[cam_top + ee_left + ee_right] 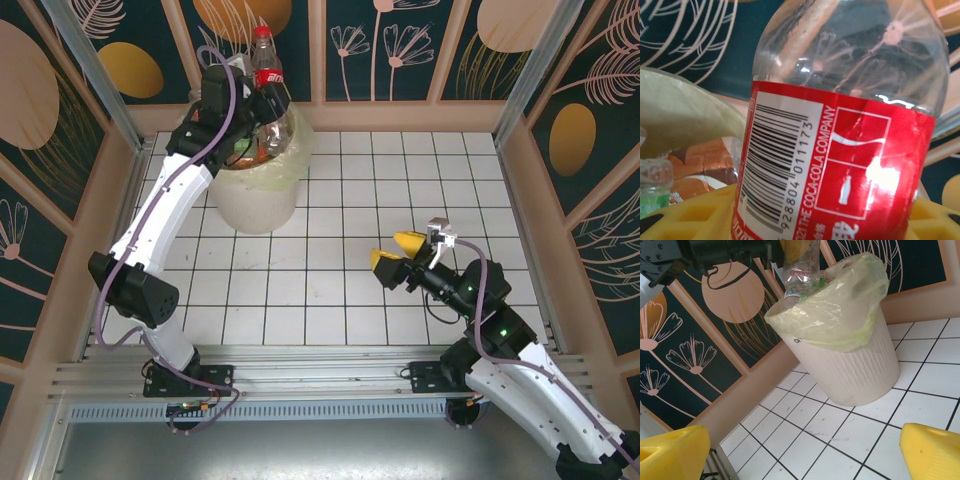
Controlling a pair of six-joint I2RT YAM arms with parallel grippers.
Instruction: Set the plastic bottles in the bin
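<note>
White-tiled counter (400, 180) carried the bin (255, 205) at far left, other bottles (652, 185) already inside. Left gripper (262, 100) grasped a red-labelled bottle (267, 75) upright above it, not yet dropped. Right gripper (397, 251) hung released and empty, near right.

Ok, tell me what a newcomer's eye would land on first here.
The red-labelled bottle, gripped cap up by the left gripper over the mouth of the bin at the table's far left. Next, that cream bin itself, with its pale yellow liner bag. Then the right gripper, its bright yellow fingers wide open above the white tiled table on the right.
</note>
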